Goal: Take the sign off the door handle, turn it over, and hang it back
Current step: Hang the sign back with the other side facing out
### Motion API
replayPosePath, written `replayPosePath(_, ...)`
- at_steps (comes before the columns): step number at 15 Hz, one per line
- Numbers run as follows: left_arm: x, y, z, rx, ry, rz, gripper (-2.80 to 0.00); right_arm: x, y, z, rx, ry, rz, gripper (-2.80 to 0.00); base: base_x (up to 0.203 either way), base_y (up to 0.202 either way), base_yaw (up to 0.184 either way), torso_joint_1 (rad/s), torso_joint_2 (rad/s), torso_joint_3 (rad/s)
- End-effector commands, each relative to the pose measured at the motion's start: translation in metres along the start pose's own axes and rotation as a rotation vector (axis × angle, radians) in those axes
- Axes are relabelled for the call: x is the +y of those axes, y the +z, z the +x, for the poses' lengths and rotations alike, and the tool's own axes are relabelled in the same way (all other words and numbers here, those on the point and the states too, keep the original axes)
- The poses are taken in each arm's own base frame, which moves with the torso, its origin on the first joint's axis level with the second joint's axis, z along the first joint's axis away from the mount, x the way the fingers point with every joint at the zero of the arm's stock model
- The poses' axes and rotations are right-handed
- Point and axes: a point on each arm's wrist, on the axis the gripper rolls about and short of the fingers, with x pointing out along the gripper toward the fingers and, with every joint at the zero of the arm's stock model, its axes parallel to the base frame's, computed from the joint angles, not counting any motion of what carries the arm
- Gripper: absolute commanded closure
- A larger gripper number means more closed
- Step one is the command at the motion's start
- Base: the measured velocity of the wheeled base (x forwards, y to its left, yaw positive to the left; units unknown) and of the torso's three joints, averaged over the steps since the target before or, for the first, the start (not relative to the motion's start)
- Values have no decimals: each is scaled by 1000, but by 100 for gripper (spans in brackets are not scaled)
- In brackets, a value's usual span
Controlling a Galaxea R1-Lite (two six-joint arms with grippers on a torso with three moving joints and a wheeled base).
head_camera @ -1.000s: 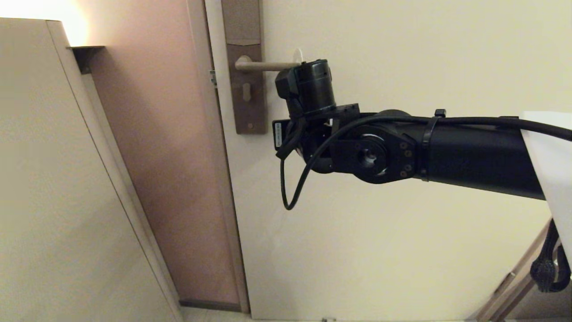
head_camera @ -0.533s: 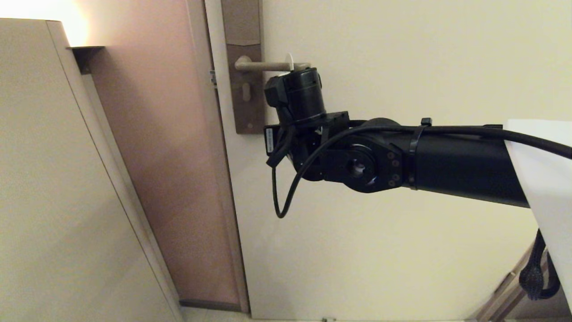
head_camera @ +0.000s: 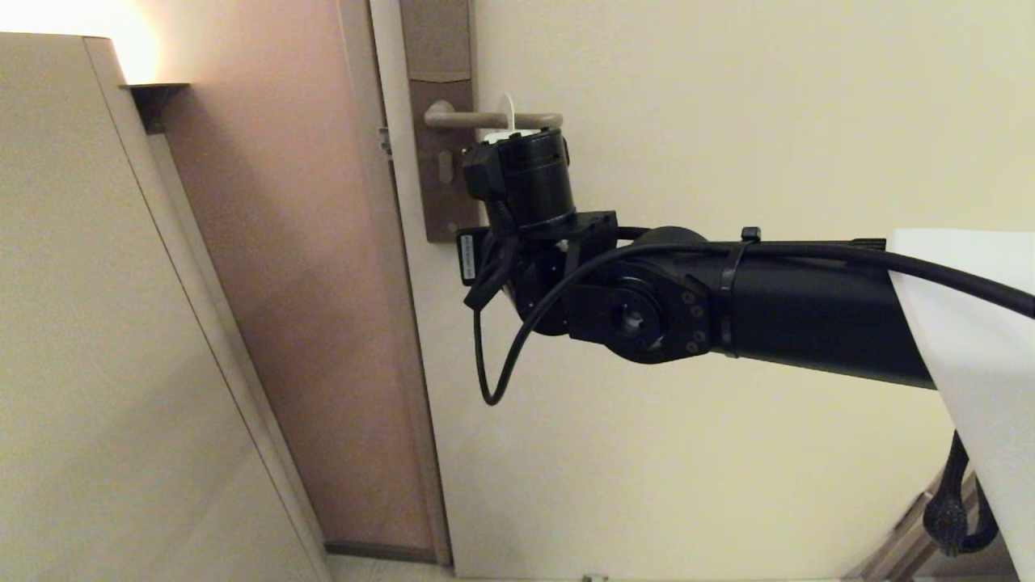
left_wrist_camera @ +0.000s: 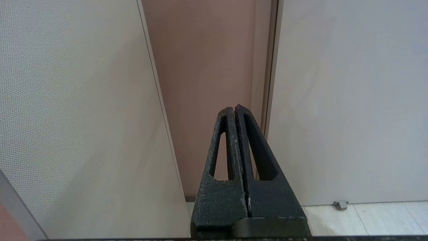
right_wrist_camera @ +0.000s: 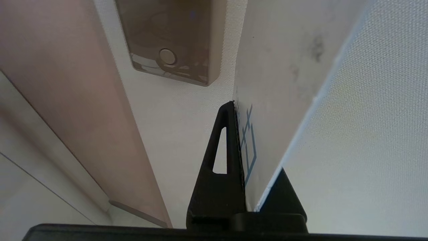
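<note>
The door handle (head_camera: 477, 120) is a beige lever on a brown backplate (head_camera: 441, 186). The sign (head_camera: 508, 107) stands edge-on, and its white rim shows above and below the lever's middle, so the lever seems to pass through its hole. My right gripper (head_camera: 517, 139) is just under the lever, shut on the sign's lower part. In the right wrist view the white side with blue text (right_wrist_camera: 277, 67) is pinched between the fingers of the right gripper (right_wrist_camera: 235, 107), with the backplate's lower end (right_wrist_camera: 174, 40) beyond. My left gripper (left_wrist_camera: 235, 108) is shut and empty, low, out of the head view.
The cream door (head_camera: 687, 453) fills the right side. A pinkish-brown wall strip (head_camera: 307, 323) and a beige panel (head_camera: 105, 364) stand to the left. A small door stop (left_wrist_camera: 340, 204) sits on the tiled floor at the door's foot.
My right arm has moved left and slightly down with the sign. The sign has slid from the lever's free tip toward the backplate, to about the lever's middle.
</note>
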Motion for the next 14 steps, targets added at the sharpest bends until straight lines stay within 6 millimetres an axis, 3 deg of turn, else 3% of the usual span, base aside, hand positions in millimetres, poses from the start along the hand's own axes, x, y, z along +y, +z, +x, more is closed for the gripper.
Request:
replayPosePath(1,0,0,0,0,1,0,0,1,-1,0,2,-1,-2,0,0,0,0,0,0,0)
replayPosePath(14,0,0,0,0,-1,0,0,7,-1,-7,5,19,0,0,0,0,0,0,0,0)
